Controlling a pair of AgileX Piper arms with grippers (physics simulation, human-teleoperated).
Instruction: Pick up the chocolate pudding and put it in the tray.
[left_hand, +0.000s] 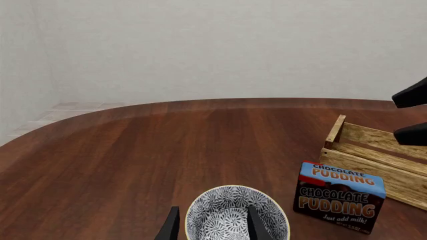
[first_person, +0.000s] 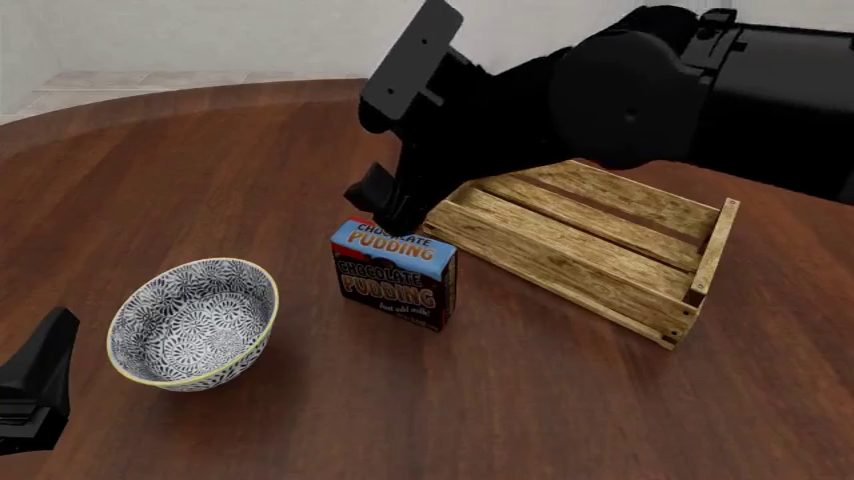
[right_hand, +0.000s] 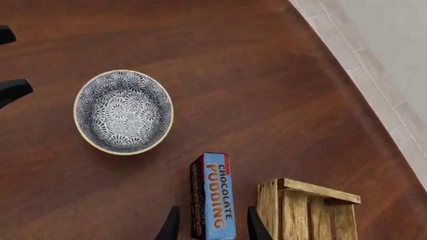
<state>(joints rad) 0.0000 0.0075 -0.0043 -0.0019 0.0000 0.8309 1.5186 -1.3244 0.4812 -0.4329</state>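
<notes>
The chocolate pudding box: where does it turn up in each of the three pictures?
Left wrist view: the chocolate pudding stands low on the right, upright, label facing the camera.
Front view: the carton is in the middle, just under the right claw.
Right wrist view: seen from above at the bottom edge, between the claw's fingers.
Shared landmark: the tray, close beside it in every view.

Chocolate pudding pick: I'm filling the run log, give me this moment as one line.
right gripper: open, above chocolate pudding | pudding: upright on table, beside tray | left gripper: open, near bowl
</notes>
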